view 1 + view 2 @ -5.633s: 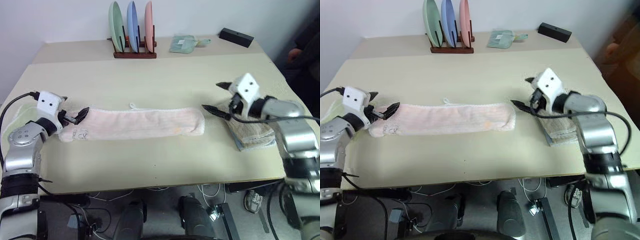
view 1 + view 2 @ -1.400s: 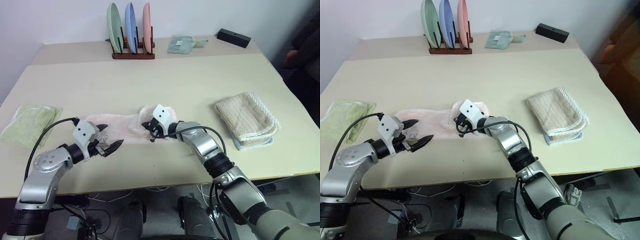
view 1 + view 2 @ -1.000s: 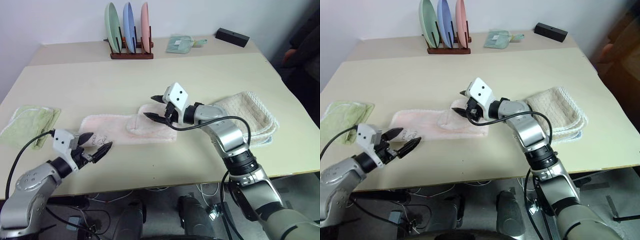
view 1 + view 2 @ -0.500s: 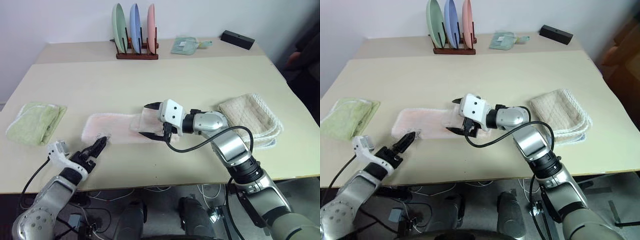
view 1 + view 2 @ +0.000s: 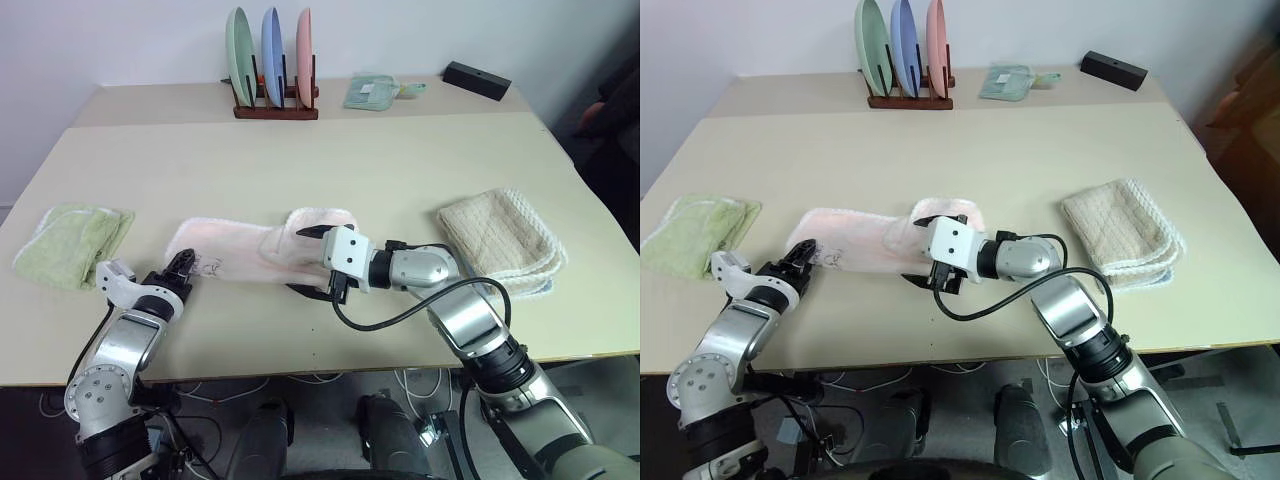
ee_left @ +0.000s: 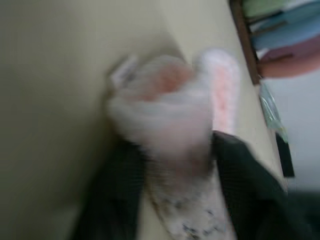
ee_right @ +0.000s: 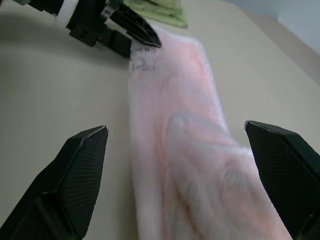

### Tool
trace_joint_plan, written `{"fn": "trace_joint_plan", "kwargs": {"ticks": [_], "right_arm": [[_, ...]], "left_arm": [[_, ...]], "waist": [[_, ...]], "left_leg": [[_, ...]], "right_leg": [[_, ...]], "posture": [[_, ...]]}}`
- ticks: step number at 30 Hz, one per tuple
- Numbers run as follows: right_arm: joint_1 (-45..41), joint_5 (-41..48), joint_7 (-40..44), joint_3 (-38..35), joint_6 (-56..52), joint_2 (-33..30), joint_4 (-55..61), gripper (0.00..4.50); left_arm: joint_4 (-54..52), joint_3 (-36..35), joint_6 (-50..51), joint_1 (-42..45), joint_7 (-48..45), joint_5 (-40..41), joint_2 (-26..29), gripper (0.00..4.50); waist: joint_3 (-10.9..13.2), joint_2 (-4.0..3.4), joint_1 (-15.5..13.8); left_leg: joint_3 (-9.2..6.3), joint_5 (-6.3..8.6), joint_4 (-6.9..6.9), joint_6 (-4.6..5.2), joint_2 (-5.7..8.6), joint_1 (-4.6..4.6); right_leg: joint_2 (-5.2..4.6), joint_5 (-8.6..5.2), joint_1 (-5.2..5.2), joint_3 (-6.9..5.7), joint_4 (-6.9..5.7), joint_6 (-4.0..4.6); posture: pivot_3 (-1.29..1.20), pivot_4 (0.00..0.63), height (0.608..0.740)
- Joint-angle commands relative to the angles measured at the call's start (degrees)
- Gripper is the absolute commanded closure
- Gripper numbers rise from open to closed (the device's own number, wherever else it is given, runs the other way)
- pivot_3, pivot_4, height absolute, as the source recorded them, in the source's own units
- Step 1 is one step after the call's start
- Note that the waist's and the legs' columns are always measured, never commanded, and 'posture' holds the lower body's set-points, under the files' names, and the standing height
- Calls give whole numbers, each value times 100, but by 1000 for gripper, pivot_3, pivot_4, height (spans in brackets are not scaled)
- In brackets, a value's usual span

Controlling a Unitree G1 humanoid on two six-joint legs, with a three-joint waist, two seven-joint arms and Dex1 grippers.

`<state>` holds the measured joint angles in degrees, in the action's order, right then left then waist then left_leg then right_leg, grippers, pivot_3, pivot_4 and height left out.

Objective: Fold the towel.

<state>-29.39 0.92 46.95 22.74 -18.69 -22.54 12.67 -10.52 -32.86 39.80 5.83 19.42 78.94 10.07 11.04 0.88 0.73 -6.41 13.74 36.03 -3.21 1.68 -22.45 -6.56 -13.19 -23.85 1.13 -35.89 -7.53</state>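
Towel: your pink towel [image 5: 245, 250] lies across the lower middle of the left eye view, flat on the tabletop [image 5: 400, 170], with its right end folded back over itself into a doubled flap.
Left gripper: you've got the left gripper [image 5: 181, 266] at the towel's left end, lower left of the frame. The left wrist view has terry bunched between the two black fingers, so it looks pinched on that end, though the blur makes this less than certain.
Right gripper: your right gripper [image 5: 305, 262] sits at the folded flap, fingers spread wide, one above the cloth and one at its near edge, nothing clamped.
Left edge: the folded green towel [image 5: 70, 242] lies apart from the pink one.
Right side: the beige waffle towel [image 5: 500, 240] rests folded.
Top: a plate rack [image 5: 272, 65] stands upright, a black box [image 5: 477, 80] at upper right.
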Motion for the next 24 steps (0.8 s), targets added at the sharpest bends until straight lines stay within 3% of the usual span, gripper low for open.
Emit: {"fn": "trace_joint_plan", "kwargs": {"ticks": [1, 7, 15, 20, 24], "right_arm": [[10, 19, -41, -120, -17, -33, 279, 0], [61, 16, -44, -164, -38, -115, 244, 0], [236, 65, -34, -370, -53, -333, 165, 0], [247, 50, -71, -437, -12, -372, 30, 0], [292, -4, -156, -509, 0, -397, -46, 0]], "left_arm": [[-114, -88, -218, 166, -20, 96, 99, 4469], [-674, -132, -359, -33, -675, -26, 525, 4469], [-949, -46, -250, 43, -2146, -498, 2146, 4469], [-1076, 1083, -30, 583, -3304, -1260, 2804, 4469], [-1367, 2830, -23, 1030, -4420, -2587, 3237, 4469]], "waist": [[0, 1, -3], [0, 1, 12], [1, 0, -1], [1, 1, -10], [2, 1, 14]], "left_leg": [[0, 0, 0, 0, 0, 0], [1, 0, -6, 0, 0, -2], [2, 0, -11, 0, 0, -4], [1, 0, -8, 0, 1, -4], [3, 0, -13, 0, 1, -4]], "right_leg": [[0, 0, 0, 0, 1, 0], [0, -1, 7, -1, 25, 3], [1, -5, 13, -3, 46, 19], [1, -5, 29, -7, 64, 21], [1, -3, 28, -4, 71, 20]], "posture": [[0, 150, 740], [0, 150, 740], [0, 150, 740], [0, 150, 740], [0, 150, 740]]}}
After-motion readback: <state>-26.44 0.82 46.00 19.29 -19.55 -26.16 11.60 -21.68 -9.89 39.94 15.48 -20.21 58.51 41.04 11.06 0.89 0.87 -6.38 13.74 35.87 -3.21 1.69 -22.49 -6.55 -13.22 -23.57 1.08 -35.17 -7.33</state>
